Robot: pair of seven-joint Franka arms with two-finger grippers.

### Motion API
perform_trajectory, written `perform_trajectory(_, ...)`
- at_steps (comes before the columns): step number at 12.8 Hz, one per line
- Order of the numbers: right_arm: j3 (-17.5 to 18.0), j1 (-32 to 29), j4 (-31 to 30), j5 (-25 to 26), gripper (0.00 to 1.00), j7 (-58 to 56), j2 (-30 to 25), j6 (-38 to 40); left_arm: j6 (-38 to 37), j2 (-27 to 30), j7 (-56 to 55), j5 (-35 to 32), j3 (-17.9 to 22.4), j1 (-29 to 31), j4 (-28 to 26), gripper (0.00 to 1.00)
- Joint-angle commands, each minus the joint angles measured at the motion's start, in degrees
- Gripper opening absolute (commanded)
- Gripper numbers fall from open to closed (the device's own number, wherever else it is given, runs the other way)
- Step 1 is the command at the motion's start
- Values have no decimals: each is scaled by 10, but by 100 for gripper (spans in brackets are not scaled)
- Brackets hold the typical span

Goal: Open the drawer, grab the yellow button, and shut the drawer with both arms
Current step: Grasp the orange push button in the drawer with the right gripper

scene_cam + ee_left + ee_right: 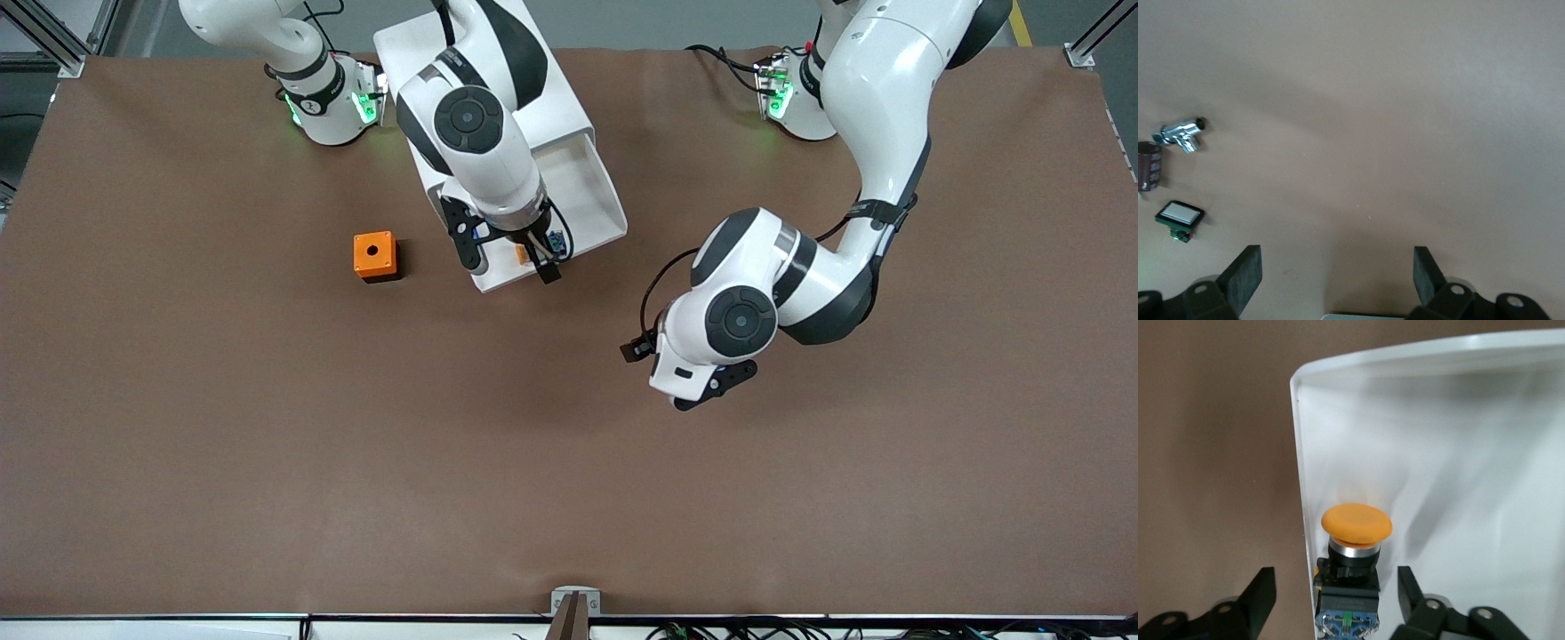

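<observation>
The white cabinet (551, 98) stands between the arms' bases, and its top drawer (613, 213) is pulled out toward the front camera. The button (523, 254) lies in the drawer against its front wall. In the right wrist view the button (1357, 523) shows an orange cap, black body and blue rear inside the drawer (1438, 453). My right gripper (508, 258) hangs open over it (1335, 593), one finger on each side, one of them outside the drawer wall. My left gripper (711, 382) is open and empty over bare table (1337, 273).
An orange cube with a hole (375, 256) sits on the table beside the drawer, toward the right arm's end. The left wrist view shows a silver fitting (1181, 133), a dark cylinder (1148, 167) and a small black-and-white part (1179, 217) on the brown mat.
</observation>
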State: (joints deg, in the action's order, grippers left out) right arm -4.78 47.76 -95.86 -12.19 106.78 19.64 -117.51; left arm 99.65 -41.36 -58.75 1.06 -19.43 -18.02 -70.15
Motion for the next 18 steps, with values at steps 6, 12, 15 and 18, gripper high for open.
perform_trajectory(6,-7,15,0,17,3,15,-12,3,28,53,-55,-10,-19,-13,-49,100)
perform_trajectory(12,-11,-20,28,18,0,-77,-41,78,63,49,-58,-7,-19,-49,-46,100)
perform_trajectory(15,-11,-79,37,18,0,-181,-58,108,63,52,-91,-4,-19,-73,-46,100)
perform_trajectory(18,-10,-145,41,16,0,-299,-61,139,63,48,-131,-5,-19,-110,-47,100)
